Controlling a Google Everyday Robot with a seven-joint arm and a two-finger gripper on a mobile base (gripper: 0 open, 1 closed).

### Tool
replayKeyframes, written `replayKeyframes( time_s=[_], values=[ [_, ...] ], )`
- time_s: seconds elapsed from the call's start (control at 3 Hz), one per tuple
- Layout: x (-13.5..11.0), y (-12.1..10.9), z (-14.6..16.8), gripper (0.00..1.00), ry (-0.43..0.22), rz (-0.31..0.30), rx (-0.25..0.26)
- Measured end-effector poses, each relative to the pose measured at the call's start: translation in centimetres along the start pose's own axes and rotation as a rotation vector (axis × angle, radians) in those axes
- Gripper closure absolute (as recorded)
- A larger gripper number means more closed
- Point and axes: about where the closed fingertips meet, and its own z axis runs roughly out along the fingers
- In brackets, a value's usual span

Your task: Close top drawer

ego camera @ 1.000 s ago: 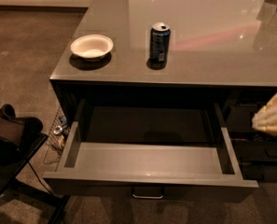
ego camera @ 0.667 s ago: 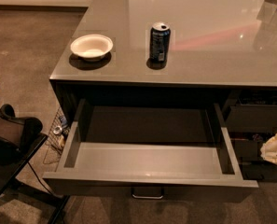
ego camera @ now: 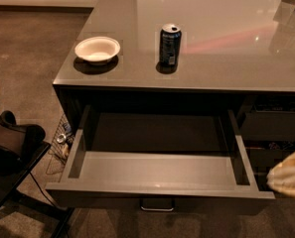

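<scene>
Up at 12 o'clock sits the big grey table [ego camera: 226, 33], shiny on top. Under its front edge, down toward 6 o'clock, the top drawer [ego camera: 157, 170] is pulled far out, so its light grey box shows. Over at 8 o'clock a black chair-like thing [ego camera: 10, 143] stands on the carpet, close beside the drawer. At 3 o'clock are the narrower drawers [ego camera: 271, 125], just beside the wide one. The pincer [ego camera: 288, 175] shows as a pale cream shape at 4 o'clock, at the very edge of the view, near the drawer's right front corner. I cannot tell if it touches the drawer. Only a bit of it shows, so I cannot tell if it is released or clenched. On the table, a white bowl [ego camera: 97, 49] rests at 11 o'clock and a dark can [ego camera: 170, 45] stands upright near 12 o'clock. Smallest is the metal handle [ego camera: 157, 206], in the middle of the drawer front at 6 o'clock. I think the closing has not begun yet, because the drawer is wide open and the pincer is off to one side. Next it should come round to the flat front, near the middle, and push straight toward 12 o'clock so the drawer slides in without twisting.
</scene>
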Motion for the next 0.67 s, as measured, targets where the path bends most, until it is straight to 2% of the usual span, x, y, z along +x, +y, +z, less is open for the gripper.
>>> replayKeyframes(
  time_s=[0.33,0.67],
  values=[
    [1.2,4.9,3.1,1.00,-0.069,0.026,0.007],
    [2.9,10.1,7.7,1.00,-0.150,0.073,-0.006]
  ],
)
